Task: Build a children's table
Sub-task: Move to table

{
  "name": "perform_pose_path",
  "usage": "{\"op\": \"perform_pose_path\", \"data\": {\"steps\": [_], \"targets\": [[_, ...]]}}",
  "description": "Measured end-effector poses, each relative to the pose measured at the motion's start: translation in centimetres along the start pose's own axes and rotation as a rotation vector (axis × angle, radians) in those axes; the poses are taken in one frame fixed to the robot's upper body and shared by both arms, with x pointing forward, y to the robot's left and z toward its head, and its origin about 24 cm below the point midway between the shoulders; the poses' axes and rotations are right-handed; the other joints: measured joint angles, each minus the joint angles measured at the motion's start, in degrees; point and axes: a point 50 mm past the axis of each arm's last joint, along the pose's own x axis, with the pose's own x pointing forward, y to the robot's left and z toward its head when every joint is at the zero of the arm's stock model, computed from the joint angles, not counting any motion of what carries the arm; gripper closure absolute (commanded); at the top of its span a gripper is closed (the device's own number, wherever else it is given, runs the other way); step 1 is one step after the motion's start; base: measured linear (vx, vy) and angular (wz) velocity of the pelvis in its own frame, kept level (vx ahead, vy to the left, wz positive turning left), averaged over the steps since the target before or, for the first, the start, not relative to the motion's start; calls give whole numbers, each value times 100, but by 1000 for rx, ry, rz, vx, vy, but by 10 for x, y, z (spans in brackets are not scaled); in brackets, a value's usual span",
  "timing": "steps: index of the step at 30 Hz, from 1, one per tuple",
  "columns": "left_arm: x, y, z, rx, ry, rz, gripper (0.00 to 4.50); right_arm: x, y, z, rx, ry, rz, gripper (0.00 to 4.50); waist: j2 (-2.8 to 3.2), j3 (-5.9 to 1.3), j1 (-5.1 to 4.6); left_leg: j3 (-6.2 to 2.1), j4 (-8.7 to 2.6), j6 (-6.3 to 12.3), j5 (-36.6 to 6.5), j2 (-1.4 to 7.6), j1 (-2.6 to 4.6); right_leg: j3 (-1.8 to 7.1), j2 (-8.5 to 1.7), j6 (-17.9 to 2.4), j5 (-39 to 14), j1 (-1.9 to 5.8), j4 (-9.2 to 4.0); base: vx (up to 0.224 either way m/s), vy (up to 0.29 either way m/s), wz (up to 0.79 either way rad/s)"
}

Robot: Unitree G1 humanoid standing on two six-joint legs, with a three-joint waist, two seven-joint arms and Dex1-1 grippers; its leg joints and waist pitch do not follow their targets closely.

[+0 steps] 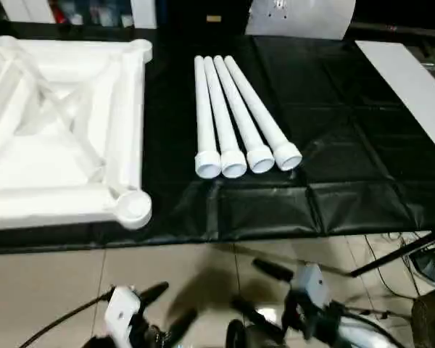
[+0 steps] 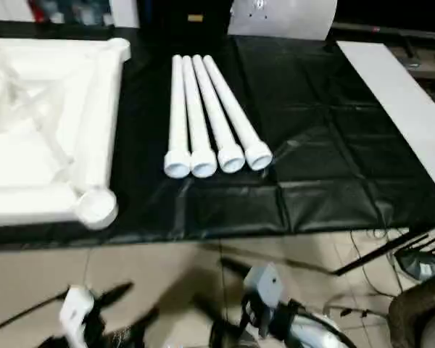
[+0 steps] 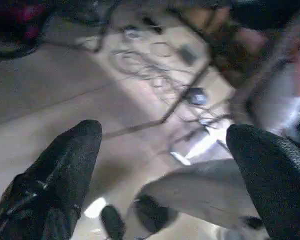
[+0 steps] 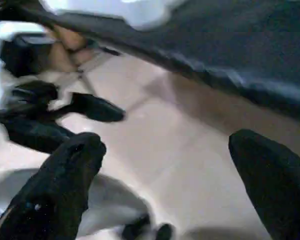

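Both my grippers are hanging low over the tan tile floor [image 1: 51, 283], nothing in either. L gripper [image 1: 168, 308] is sitting w/ fingers spread wide, empty; its wrist cam is showing two black fingertips [image 3: 75, 150] far apart w/ floor and loose cables [image 3: 155, 65] between them. R gripper [image 1: 255, 290] is also standing wide open, empty; its wrist cam is showing its pads [image 4: 75, 160] well apart, floor beyond, and my other gripper's black fingers off to one side.

Going big to small: black mat [image 1: 333, 145] is covering the work surface ahead of me, creased, its front edge hanging toward the floor. Tabletop [image 1: 65, 130] of the children's table is lying upside down on the mat's left part, ribbed underside facing up, round corner socket [image 1: 134, 206] at its near right corner. Flat white board [image 1: 413, 87] is lying at the mat's far right, angled. Four white legs [image 1: 235, 116] are lying side by side mid-mat, touching each other, wide ends toward me, just right of the tabletop but apart from it. Both grippers are well short of the legs and tabletop.
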Motion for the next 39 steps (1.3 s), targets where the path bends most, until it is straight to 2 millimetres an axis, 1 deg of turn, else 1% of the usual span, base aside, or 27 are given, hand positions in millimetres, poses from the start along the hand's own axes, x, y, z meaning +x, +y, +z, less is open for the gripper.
{"op": "perform_pose_path", "data": {"steps": [1,3,5,8,9,11,13,15,17,18,19,21,23,24,25,26,27,28,29,30,31,32,34,36,37,39], "targets": [[-1,-2,6,5,-13,-19,4,0,0,8,6,-18,8,0,1,-4,-12,15,1,10,-1,1,-3,6,0,-19,-37,-36,48,104,-27,-4],[1,-4,17,4,-51,-43,4,3,1,16,36,-36,7,0,0,-5,-18,31,-1,6,-6,11,-5,7,2,-39,-72,-57,95,37,-14,-1],[3,-9,30,6,-103,-72,4,6,-3,26,36,-61,-48,0,-4,-7,-23,36,4,-1,-14,18,3,7,4,-51,-106,-61,149,0,0,0],[4,-11,43,16,-148,-87,4,7,-15,44,13,-103,-163,0,-2,-8,-35,35,25,-14,-9,42,8,13,33,-52,-108,-60,163,0,0,0],[4,-11,47,22,-159,-90,4,9,-18,52,-2,-120,-184,0,-1,-8,-32,34,40,-21,-8,56,8,19,50,-57,-103,-60,168,0,0,0],[5,-5,62,58,-202,-70,4,13,-22,75,-83,-191,-221,0,-5,-12,-21,34,66,-67,-19,83,10,22,73,-63,-96,-58,183,0,0,0],[8,1,77,86,-253,-58,4,15,-23,89,-144,-254,-234,0,-29,-35,8,34,68,-99,-4,93,13,20,78,-61,-96,-60,205,0,0,0],[11,7,89,106,-295,-50,4,17,-26,94,-170,-270,-282,0,-50,-63,30,34,74,-116,6,96,17,20,79,-61,-97,-61,225,0,0,0],[14,13,99,122,-334,-32,4,17,-34,100,-174,-315,-393,0,-48,-82,20,34,84,-124,11,95,19,22,79,-69,-89,-61,233,0,0,0],[17,16,104,125,-360,-14,4,16,-40,102,-154,-329,-450,0,-40,-98,17,34,92,-124,11,96,16,22,79,-74,-82,-61,235,0,0,0],[20,19,109,129,-389,5,4,14,-46,102,-137,-326,-501,0,-30,-131,16,33,103,-124,11,96,12,23,79,-73,-79,-61,240,0,0,0],[22,24,117,136,-408,49,4,12,-49,100,-111,-314,-545,0,-13,-175,17,30,110,-124,11,99,12,23,82,-73,-78,-60,246,0,0,0],[28,32,138,147,-408,110,4,13,-51,99,-73,-325,-573,0,-11,-184,28,18,128,-135,18,106,9,17,87,-74,-77,-62,275,0,0,0],[32,34,155,175,-424,137,4,14,-51,98,-51,-331,-587,0,-8,-185,51,-2,146,-142,22,108,3,7,88,-77,-75,-63,288,0,0,0],[35,33,181,224,-482,176,4,18,-51,99,-16,-336,-601,0,4,-197,54,-16,172,-144,23,110,2,5,90,-83,-72,-62,307,0,0,0],[36,33,192,251,-515,214,4,20,-51,98,6,-331,-609,0,33,-232,44,-22,184,-142,21,107,0,7,90,-85,-71,-55,309,0,0,0],[36,33,197,266,-535,249,4,21,-51,98,21,-325,-610,0,66,-279,4,-21,189,-137,17,102,4,12,88,-84,-71,-47,305,0,0,0],[37,35,197,272,-538,293,4,22,-51,97,17,-308,-618,0,102,-324,-49,-18,202,-138,6,100,9,19,88,-78,-70,-42,307,0,0,0],[38,38,193,256,-523,325,4,21,-52,97,2,-289,-632,0,112,-342,-65,-18,205,-139,6,100,9,20,88,-74,-69,-42,310,0,0,0],[38,42,188,238,-496,359,4,21,-53,97,-29,-275,-643,0,110,-347,-63,-24,208,-145,11,103,6,18,92,-42,-84,-44,315,0,0,0],[39,47,180,214,-465,414,4,21,-53,100,-105,-267,-652,0,102,-351,-39,-37,215,-154,17,106,-1,9,95,-39,-85,-47,324,0,0,0],[40,51,176,202,-448,452,4,22,-53,102,-129,-278,-645,0,91,-358,-17,-50,219,-164,23,108,-3,2,97,-41,-84,-47,328,0,0,0],[39,55,176,195,-450,510,4,27,-49,103,-121,-303,-613,0,66,-382,10,-74,223,-170,27,110,-4,-2,108,-42,-83,-44,335,0,0,0],[37,57,179,194,-458,541,4,30,-47,103,-104,-314,-594,0,71,-406,30,-81,234,-169,27,107,-10,0,109,-42,-83,-41,335,0,0,0],[35,58,179,191,-452,561,4,31,-46,103,-94,-319,-592,0,76,-430,36,-82,245,-166,25,105,-15,3,108,-41,-82,-38,335,0,0,0],[33,59,176,180,-430,598,4,33,-46,101,-82,-307,-597,0,70,-466,29,-82,255,-160,21,104,-20,6,107,-38,-80,-35,333,0,0,0]]}}
